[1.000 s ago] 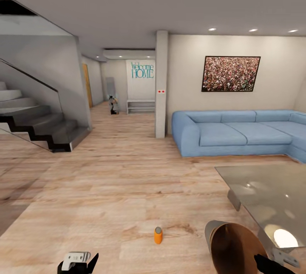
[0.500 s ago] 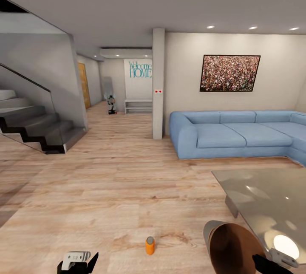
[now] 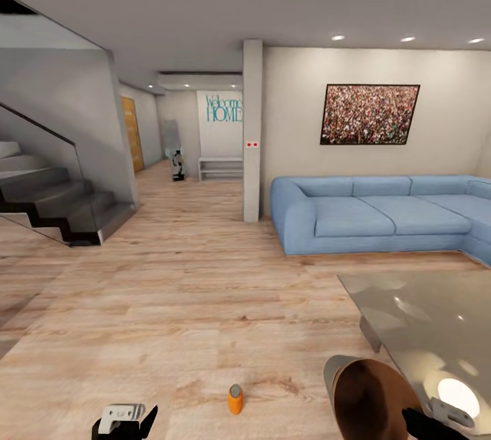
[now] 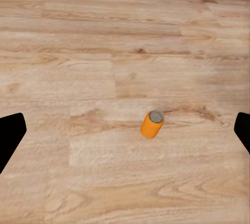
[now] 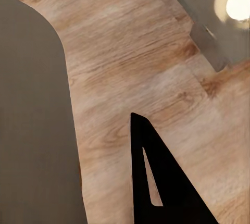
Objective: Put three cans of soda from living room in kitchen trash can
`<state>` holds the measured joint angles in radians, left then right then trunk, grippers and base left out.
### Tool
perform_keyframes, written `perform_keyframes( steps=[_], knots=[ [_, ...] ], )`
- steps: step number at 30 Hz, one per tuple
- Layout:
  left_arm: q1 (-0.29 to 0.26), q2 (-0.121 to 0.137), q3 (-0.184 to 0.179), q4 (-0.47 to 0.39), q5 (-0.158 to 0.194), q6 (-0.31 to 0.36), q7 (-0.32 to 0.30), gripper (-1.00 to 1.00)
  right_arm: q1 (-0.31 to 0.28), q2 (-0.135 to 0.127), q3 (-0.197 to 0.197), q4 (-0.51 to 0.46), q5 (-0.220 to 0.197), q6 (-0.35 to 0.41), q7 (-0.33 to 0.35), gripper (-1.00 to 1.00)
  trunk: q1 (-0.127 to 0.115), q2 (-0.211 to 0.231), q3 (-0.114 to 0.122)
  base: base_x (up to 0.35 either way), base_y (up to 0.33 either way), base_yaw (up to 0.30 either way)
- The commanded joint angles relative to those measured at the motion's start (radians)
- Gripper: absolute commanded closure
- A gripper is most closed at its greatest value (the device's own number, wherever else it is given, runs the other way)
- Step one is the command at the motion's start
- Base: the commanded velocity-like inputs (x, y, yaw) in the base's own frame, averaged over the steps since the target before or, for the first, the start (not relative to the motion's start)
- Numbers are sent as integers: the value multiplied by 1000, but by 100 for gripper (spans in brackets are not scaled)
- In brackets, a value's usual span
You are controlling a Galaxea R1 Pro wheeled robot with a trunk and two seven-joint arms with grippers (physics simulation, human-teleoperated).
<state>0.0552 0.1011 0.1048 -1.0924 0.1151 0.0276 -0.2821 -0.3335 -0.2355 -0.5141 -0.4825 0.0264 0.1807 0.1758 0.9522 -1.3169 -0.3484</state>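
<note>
Landmark: orange soda can (image 3: 235, 400), upright on the wood floor (image 3: 170, 303), silvery top showing; in the left wrist view (image 4: 152, 124) seen from above, alone on bare planks.

- Left gripper (image 3: 126, 421): low in the head view, left of the can and nearer the robot, well apart from it. Fingers (image 4: 10, 138) spread wide at both edges of the left wrist view, nothing between them, can centred in the gap farther off.
- Trash can (image 3: 365, 396): right of the can, tilted, glossy coppery-brown inside turned toward the head camera, pale grey rim. Grey outer wall (image 5: 36, 125) close beside one dark finger (image 5: 156, 182) in the right wrist view.
- Right gripper (image 3: 436, 419): right of the can, at the bin's far side. Grip on the bin not clearly shown; open or closed cannot be told.
- Glass coffee table (image 3: 429, 320): right of the can and beyond the bin, lamp glare on its top.
- Light-blue sofa (image 3: 375, 211): far beyond the can, to the right, against the wall under a framed picture (image 3: 369, 114).
- White pillar (image 3: 252, 129): far beyond the can, straight ahead.
- Staircase (image 3: 48, 198): far beyond the can, to the left.
- Hallway with "Welcome HOME" lettering (image 3: 224, 109): farthest back, just left of the pillar.
</note>
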Motion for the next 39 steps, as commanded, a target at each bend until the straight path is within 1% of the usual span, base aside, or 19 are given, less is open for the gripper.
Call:
perform_keyframes(
  steps=[1,2,3,6,11,15,18,20,21,23,24,27,28,31,33,34,35,38,39],
  knots=[
    [0,0,0,0,0,0,0,-100,-1,0,6,-2,-5,0,-3,100,0,0,-1,247,-177,0],
    [0,1,0,0,0,0,0,-100,-1,0,16,-2,-5,0,-5,100,0,0,-3,253,-180,0],
    [0,1,0,0,0,0,0,-100,-1,0,34,-2,-5,0,-8,100,0,0,-4,261,-184,0],
    [0,1,0,0,0,0,0,-100,-1,-1,65,-8,-5,1,-13,100,0,0,-8,267,-188,0],
    [0,1,0,0,0,-1,0,-100,-4,0,79,-17,-5,1,-12,100,0,0,-16,273,-190,0],
    [0,0,1,0,2,-1,0,-100,-13,1,83,-20,-5,1,-13,100,0,0,-18,225,-160,0],
    [0,-1,1,0,3,-2,1,-100,-39,1,95,-23,-5,1,-13,100,0,0,-18,75,-54,0],
    [0,-1,2,0,4,-3,1,-100,-60,1,116,-23,-5,2,-16,100,0,0,-18,38,-28,0],
    [0,-1,2,4,4,-5,1,-100,-86,1,142,-24,-5,5,-17,100,0,0,-18,22,-16,0],
    [0,-1,2,11,6,-7,1,-100,-116,1,163,-24,-5,9,-17,100,0,0,-18,16,-11,0],
    [0,-1,2,18,8,-10,1,-100,-168,1,182,-25,-5,21,-17,100,0,0,-18,7,-5,0],
    [0,-1,2,22,8,-16,1,-100,-223,2,193,-25,-5,53,-18,100,0,0,-17,5,-3,0],
    [0,-1,2,24,9,-19,1,-100,-261,2,197,-25,-5,81,-17,100,0,0,-16,2,-2,0],
    [0,-1,2,25,9,-21,1,-100,-320,1,201,-25,-5,115,-17,100,0,0,-12,2,-1,0],
    [0,-1,2,26,8,-22,1,-100,-391,2,205,-25,-5,137,-16,100,0,0,-9,0,0,0],
    [0,-1,2,26,8,-22,1,-100,-404,2,209,-25,-5,140,-16,100,0,0,-8,0,0,0],
    [0,-1,2,26,8,-23,1,-100,-423,2,221,-25,-5,144,-16,100,0,0,-6,0,0,0],
    [0,-2,2,25,8,-23,2,-100,-440,2,247,-23,-4,147,-19,100,0,0,-2,0,0,0],
    [0,-2,2,24,8,-23,2,-100,-447,2,263,-23,-5,149,-21,100,0,0,-2,0,0,0]
  ],
)
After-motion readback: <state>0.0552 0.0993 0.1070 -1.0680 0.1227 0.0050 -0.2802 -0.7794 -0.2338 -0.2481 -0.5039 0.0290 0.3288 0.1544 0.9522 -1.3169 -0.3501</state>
